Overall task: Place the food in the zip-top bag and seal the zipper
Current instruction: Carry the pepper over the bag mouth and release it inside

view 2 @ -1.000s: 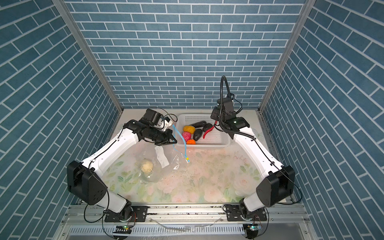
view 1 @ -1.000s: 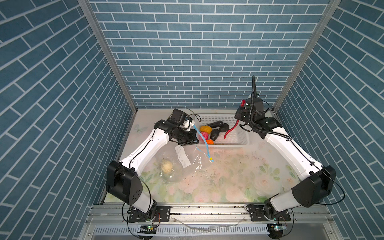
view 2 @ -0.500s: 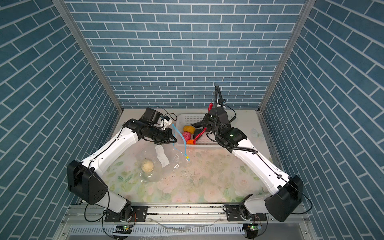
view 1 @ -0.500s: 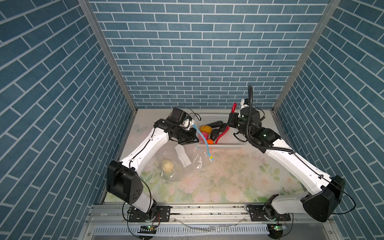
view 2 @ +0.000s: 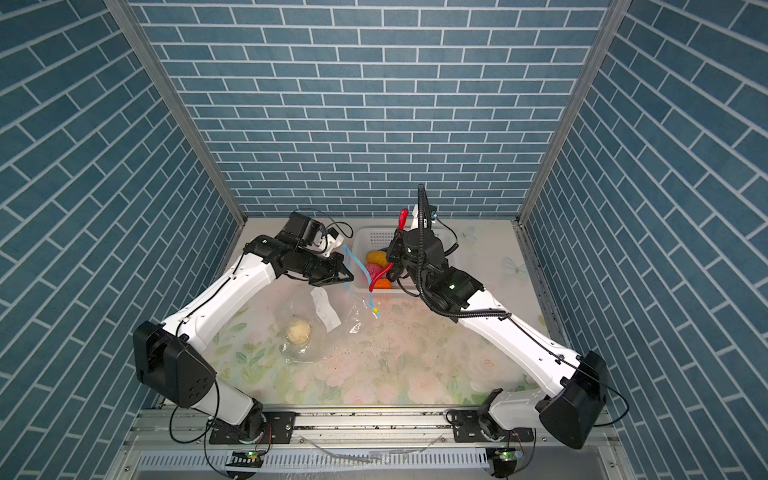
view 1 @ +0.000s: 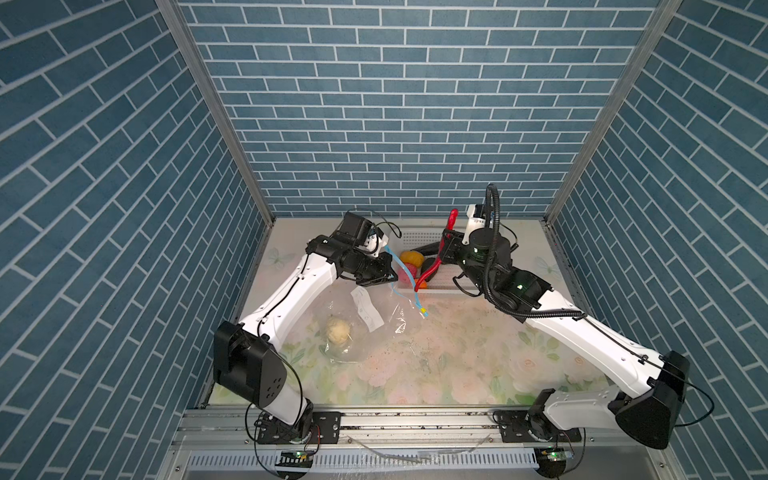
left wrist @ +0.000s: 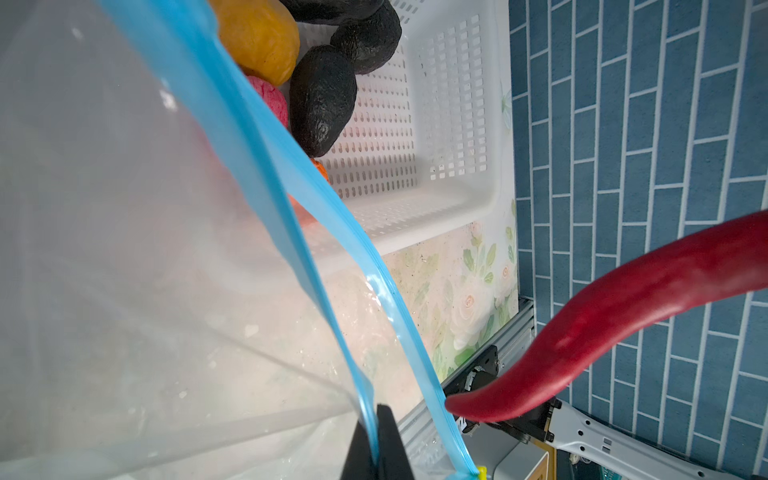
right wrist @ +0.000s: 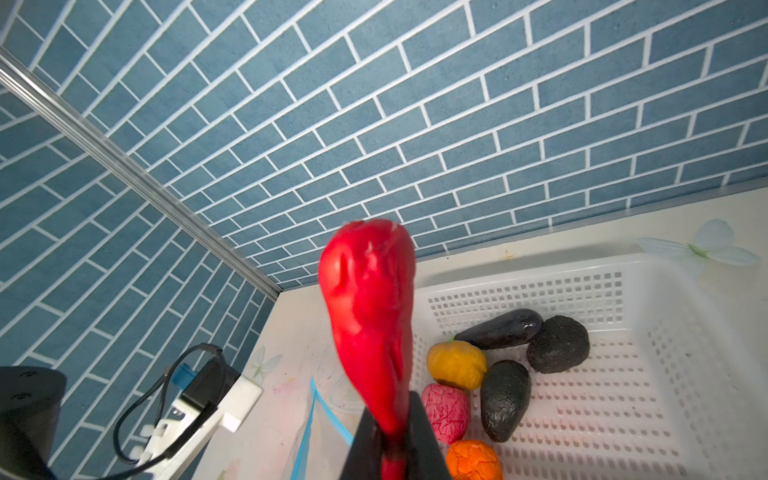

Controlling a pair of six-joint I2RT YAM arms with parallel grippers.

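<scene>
The table [view 1: 457,357] is a pale surface printed with pink roses and green leaves. One printed butterfly [view 1: 276,256] sits near its back left corner and another butterfly [view 1: 544,266] near its back right corner. Fine dark specks [view 1: 415,353] are scattered around its middle. A white perforated plastic basket [view 1: 436,289] stands on the table near the back edge, about midway along it. In front of the basket, toward the left edge, the lower part of a clear zip-top bag [view 1: 361,345] rests crumpled on the surface. The bag's light-blue zipper [left wrist: 274,166] edge is raised off the table, just beside the basket's front left corner.
</scene>
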